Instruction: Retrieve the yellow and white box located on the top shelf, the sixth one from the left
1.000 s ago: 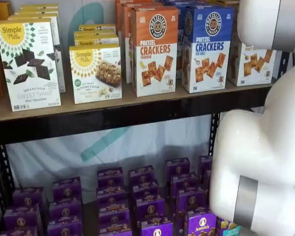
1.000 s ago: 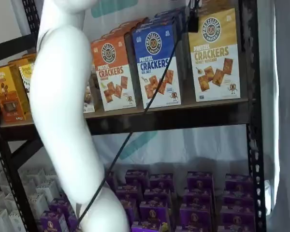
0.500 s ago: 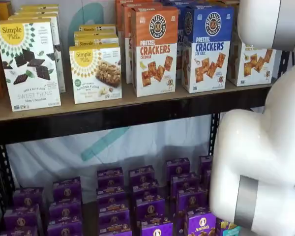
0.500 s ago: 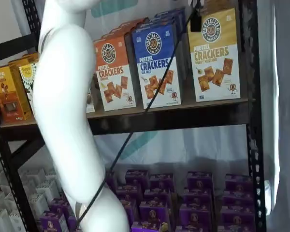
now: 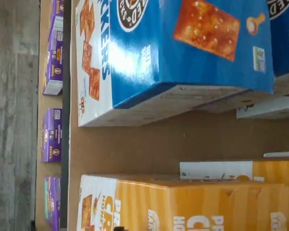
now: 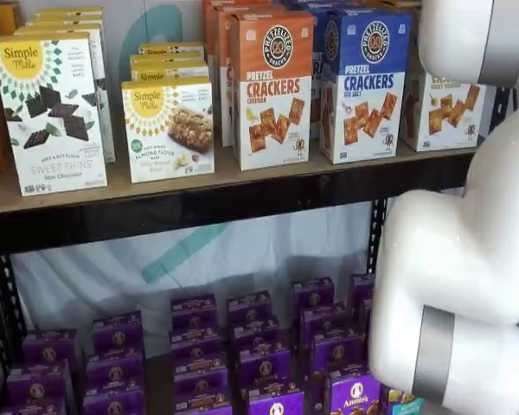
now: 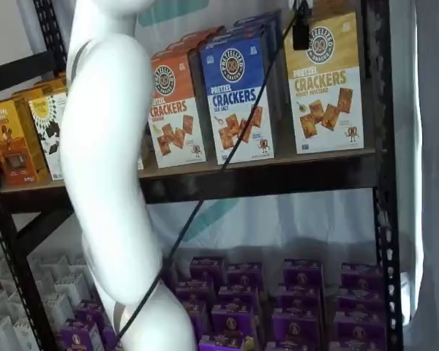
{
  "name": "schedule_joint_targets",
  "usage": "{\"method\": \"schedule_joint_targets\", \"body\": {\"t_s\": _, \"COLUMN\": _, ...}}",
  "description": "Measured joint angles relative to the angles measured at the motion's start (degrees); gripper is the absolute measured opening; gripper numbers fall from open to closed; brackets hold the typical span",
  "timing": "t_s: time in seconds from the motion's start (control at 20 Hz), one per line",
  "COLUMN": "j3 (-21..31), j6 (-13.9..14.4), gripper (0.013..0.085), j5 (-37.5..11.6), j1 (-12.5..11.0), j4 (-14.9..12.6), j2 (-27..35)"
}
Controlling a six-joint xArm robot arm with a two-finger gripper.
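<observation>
The yellow and white box (image 7: 325, 84) stands upright at the right end of the top shelf (image 7: 263, 164), next to the blue crackers carton (image 7: 238, 91). In a shelf view the white arm hides the right part of the yellow and white box (image 6: 445, 112). The gripper (image 7: 300, 35) shows only as one black finger with a cable, hanging from the view's top edge before the box's upper left corner. Its jaws stand wide with nothing held. The wrist view looks down on the box's golden side (image 5: 192, 204), with bare shelf board (image 5: 149, 144) between it and the blue carton (image 5: 173, 53).
An orange crackers carton (image 6: 272, 91) and Simple Mills boxes (image 6: 50, 112) fill the rest of the top shelf. Several purple boxes (image 6: 259, 354) sit on the lower shelf. A black upright (image 7: 380, 146) stands right of the yellow and white box. The white arm (image 7: 106, 183) crosses the shelves' left part.
The black finger and cable have shifted slightly right, toward the yellow and white box. The white arm has swung a little right as well. The boxes have not moved.
</observation>
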Motion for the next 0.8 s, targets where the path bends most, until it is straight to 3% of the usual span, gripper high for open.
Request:
{"method": "schedule_joint_targets", "body": {"t_s": 0.35, "j3": -1.7, "j6": 0.4, "gripper": 0.085, "j5": 0.1, "j1": 0.7, "j4": -1.1, "j2": 1.3}}
{"method": "schedule_joint_targets", "body": {"t_s": 0.8, "j3": -1.9, "j6": 1.0, "gripper": 0.085, "j5": -0.1, "j1": 2.7, "j4": -4.9, "j2": 1.5}}
